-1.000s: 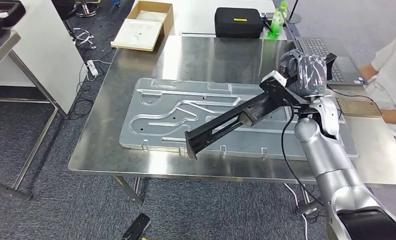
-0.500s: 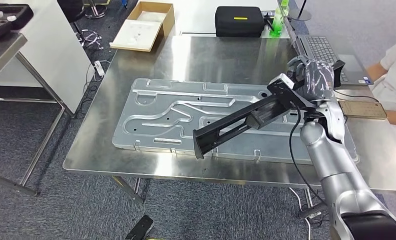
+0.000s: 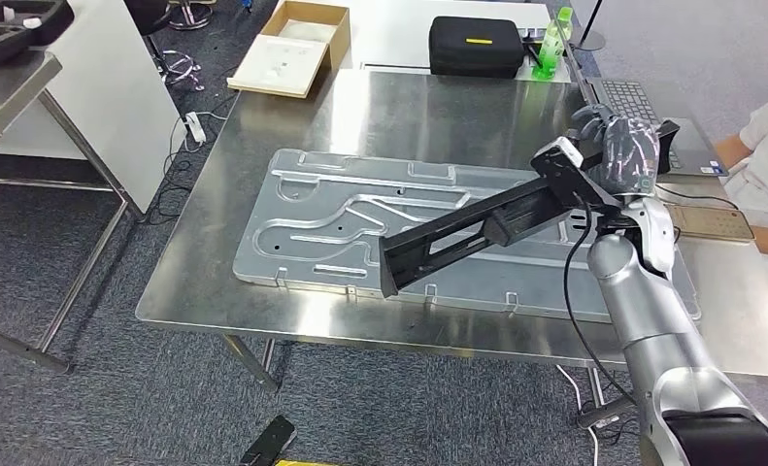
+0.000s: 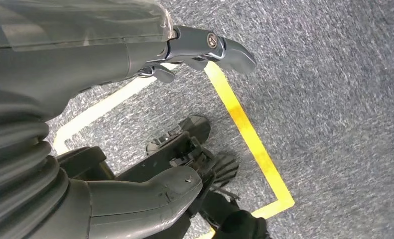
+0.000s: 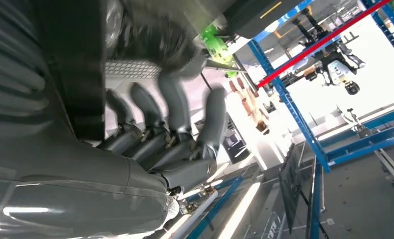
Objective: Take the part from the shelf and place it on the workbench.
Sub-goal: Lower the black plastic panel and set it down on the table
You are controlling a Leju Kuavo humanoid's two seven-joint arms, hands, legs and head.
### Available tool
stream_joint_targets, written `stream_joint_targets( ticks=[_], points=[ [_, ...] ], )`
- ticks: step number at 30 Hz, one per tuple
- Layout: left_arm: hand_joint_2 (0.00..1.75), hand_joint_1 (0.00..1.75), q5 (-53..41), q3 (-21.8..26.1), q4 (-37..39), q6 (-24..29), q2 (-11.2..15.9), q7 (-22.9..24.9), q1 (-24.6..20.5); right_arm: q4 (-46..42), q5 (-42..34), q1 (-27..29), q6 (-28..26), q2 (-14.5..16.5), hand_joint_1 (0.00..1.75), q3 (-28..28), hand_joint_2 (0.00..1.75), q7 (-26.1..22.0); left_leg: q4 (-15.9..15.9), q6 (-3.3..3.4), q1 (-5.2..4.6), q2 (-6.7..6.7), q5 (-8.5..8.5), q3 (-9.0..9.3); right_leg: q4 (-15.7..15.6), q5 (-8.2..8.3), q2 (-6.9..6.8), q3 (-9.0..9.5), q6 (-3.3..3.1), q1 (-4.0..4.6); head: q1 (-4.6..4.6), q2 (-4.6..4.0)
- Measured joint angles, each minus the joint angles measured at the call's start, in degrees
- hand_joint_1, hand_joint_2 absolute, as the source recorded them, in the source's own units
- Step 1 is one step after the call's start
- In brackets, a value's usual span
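Note:
A long black part (image 3: 467, 233) hangs slanted above the steel workbench (image 3: 409, 107). My right hand (image 3: 624, 153) is at its upper end over the bench's right side. The part's lower end points toward the bench's front edge, over a large pressed metal plate (image 3: 341, 214). In the right wrist view the fingers (image 5: 175, 119) of the right hand (image 5: 155, 144) are stretched out open. My left hand (image 4: 135, 55) hangs over the carpet floor, fingers and thumb apart, holding nothing.
A black case (image 3: 475, 46) and a green bottle (image 3: 549, 44) stand at the bench's far edge. A laptop (image 3: 642, 107) and a flat tablet (image 3: 715, 221) lie at the right, where a person (image 3: 763, 146) sits. A cardboard box (image 3: 292, 49) lies on a white table beyond.
The camera has shifted a little. My right hand and the black part have drifted slightly to the right over the plate, the hand now open.

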Motion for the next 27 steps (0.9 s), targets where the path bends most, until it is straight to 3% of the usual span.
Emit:
stream_joint_targets(
  ticks=[2, 3, 4, 6, 8, 11, 13, 16, 17, 18, 19, 21, 23, 25, 27],
  points=[
    [0.44, 0.0, -0.2, -0.4, 0.0, 0.5, 0.0, 0.2, 0.1, 0.5, 0.0, 0.3, 0.0, -0.2, 0.0, -0.2, 0.0, -0.2, 0.1, 0.0, 0.05, -0.01, -0.01, -0.08, 5.6, -1.82, 0.01, -2.67, 0.54, -0.44, -0.01, 0.0],
    [0.0, 0.0, -0.1, -0.4, 0.0, 0.5, 0.0, 0.1, 0.2, 0.8, 0.0, 0.4, 0.0, -0.2, 0.0, -0.2, 0.0, -0.2, 0.3, -0.09, 0.12, -0.02, -0.07, -0.12, 5.8, -1.2, 0.0, -2.76, 0.79, -0.72, -0.01, 0.0],
    [0.0, 0.0, 0.1, -0.5, 0.0, 0.4, 0.0, 0.1, 0.2, 0.9, 0.0, 0.5, 0.0, -0.3, 0.0, -0.2, 0.0, -0.3, 0.5, -0.26, 0.25, -0.04, -0.2, -0.16, 3.7, 0.33, -0.02, -1.73, 1.03, -1.0, -0.01, 0.0],
    [0.0, 0.0, 0.4, -0.4, 0.0, 0.3, 0.0, -0.1, 0.2, 1.1, 0.0, 0.4, 0.1, -0.3, 0.0, -0.3, 0.87, -0.1, 1.2, -0.92, 0.41, -0.12, -0.66, -0.31, -3.3, 3.46, 0.06, 1.93, 1.51, -1.44, 0.01, 0.0],
    [0.0, 0.0, 0.6, -0.4, 0.0, 0.3, 0.0, -0.3, 0.1, 1.4, 0.0, 0.1, 0.3, -0.5, 0.0, -0.6, 1.75, 0.5, 1.8, -1.63, 0.3, -0.22, -1.01, -0.61, -7.3, 4.4, 0.3, 3.9, 1.12, -1.4, -0.01, 0.0],
    [0.0, 0.0, 0.7, -0.4, 0.0, 0.3, 0.0, -0.5, 0.2, 2.2, -0.1, -0.4, 2.1, -0.7, 0.0, -0.9, 1.75, 1.9, 2.0, -2.43, 0.27, -0.26, -1.09, -0.86, -7.6, 4.41, 0.39, 3.76, -0.29, -1.21, -0.04, 0.0],
    [0.0, 0.0, 0.7, -0.4, 0.0, 0.3, 0.0, -0.7, 0.2, 3.6, -1.1, -1.8, 5.5, -0.8, 0.0, -1.0, 1.75, 3.7, 4.2, -2.88, 0.41, -0.16, -2.74, -1.84, -7.8, 4.64, 0.33, 3.68, -1.12, -1.25, -0.04, 0.0],
    [0.0, 0.0, 0.8, -0.4, 0.0, 0.3, 0.0, -0.8, 0.2, 7.6, -5.0, -4.8, 11.6, -1.3, 0.0, -1.4, 1.75, 6.4, 14.3, -3.17, 0.48, -0.07, -7.93, -6.43, -7.8, 4.8, 0.25, 3.44, -1.79, -0.96, -0.07, 0.0],
    [0.0, 0.0, 0.8, -0.4, 0.0, 0.3, 0.1, -0.8, 0.3, 9.1, -6.2, -5.8, 13.3, -1.6, 0.0, -1.6, 1.75, 7.2, 17.1, -3.11, 0.48, -0.07, -8.77, -7.68, -7.8, 4.82, 0.23, 3.38, -1.86, -0.8, -0.06, 0.0],
    [0.0, 0.0, 0.8, -0.4, 0.0, 0.3, 0.1, -0.9, 0.3, 10.6, -7.1, -6.6, 14.6, -1.8, 0.0, -1.7, 1.75, 7.9, 17.9, -2.96, 0.45, -0.07, -8.54, -8.06, -7.8, 4.82, 0.2, 3.38, -1.89, -0.65, -0.06, 0.0],
    [0.0, 0.0, 0.8, -0.4, 0.0, 0.3, 0.1, -0.9, 0.4, 12.0, -7.7, -7.5, 15.7, -2.2, 0.0, -1.8, 1.75, 8.5, 16.5, -2.64, 0.37, -0.07, -7.22, -7.33, -7.8, 4.83, 0.19, 3.42, -1.9, -0.49, -0.05, 0.0],
    [0.0, 0.0, 0.8, -0.4, 0.0, 0.3, 0.2, -0.9, 0.3, 14.4, -8.4, -9.2, 17.2, -2.8, 0.0, -1.9, 1.75, 9.5, 9.4, -1.59, 0.01, -0.06, -3.48, -3.87, -7.8, 4.83, 0.12, 3.53, -1.89, -0.26, -0.05, 0.0],
    [0.0, 0.0, 0.8, -0.4, 0.0, 0.3, 0.4, -0.9, 0.3, 16.4, -8.7, -11.0, 18.9, -3.4, 0.0, -2.0, 0.87, 10.8, 3.5, -0.82, -0.39, -0.02, -1.68, -1.08, -7.8, 4.92, 0.05, 3.4, -1.63, -0.14, -0.05, 0.0],
    [0.0, 0.0, 0.8, -0.4, 0.0, 0.2, 0.5, -0.9, 0.3, 18.9, -9.1, -12.7, 22.0, -3.9, 0.0, -2.0, 0.0, 13.1, 2.1, -0.64, -0.62, -0.02, -1.65, -0.49, -8.0, 5.21, 0.05, 3.27, -1.07, -0.22, -0.06, 0.0],
    [0.0, 0.0, 0.8, -0.4, 0.0, 0.1, 0.5, -0.8, 0.3, 21.4, -9.7, -14.1, 25.2, -4.4, 0.0, -2.0, 0.0, 15.5, 1.1, -0.39, -0.3, 0.02, -0.99, -0.14, -8.1, 5.16, 0.06, 3.26, -0.45, -0.28, -0.04, 0.0]
  ],
)
